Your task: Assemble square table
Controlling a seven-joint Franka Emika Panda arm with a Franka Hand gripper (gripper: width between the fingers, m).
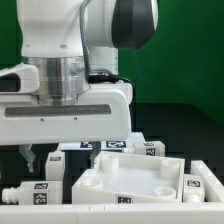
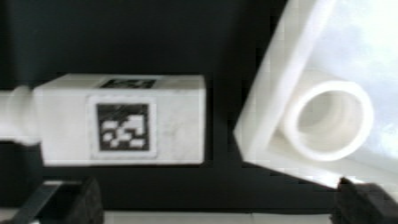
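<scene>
The Panda arm point(image 1: 90, 40) hung low over a black work surface point(image 2: 214, 40), its gripper point(image 2: 215, 198) spread wide and holding nothing. The two dark fingers point(image 2: 63, 200) showed at opposite edges of the wrist view with bare surface between them. Under the wrist camera lay a white leg point(image 2: 125, 118), a blocky piece on its side with a black-and-white tag on the face towards the camera and a second tag on the adjoining face. Just beside it, apart across a dark gap, lay a corner of the square tabletop point(image 1: 130, 185), its round corner socket point(image 2: 329, 112) open to the camera. In the exterior view the tabletop lay flat at the front of the scene, towards the exterior view's right, raised rim up, with tags on its outer wall. A tagged leg point(image 1: 35, 190) lay to the exterior view's left of the slab; whether it was the piece under the wrist camera could not be told. More white legs point(image 1: 150, 150) lay behind the slab, before a green backdrop point(image 1: 190, 80).
</scene>
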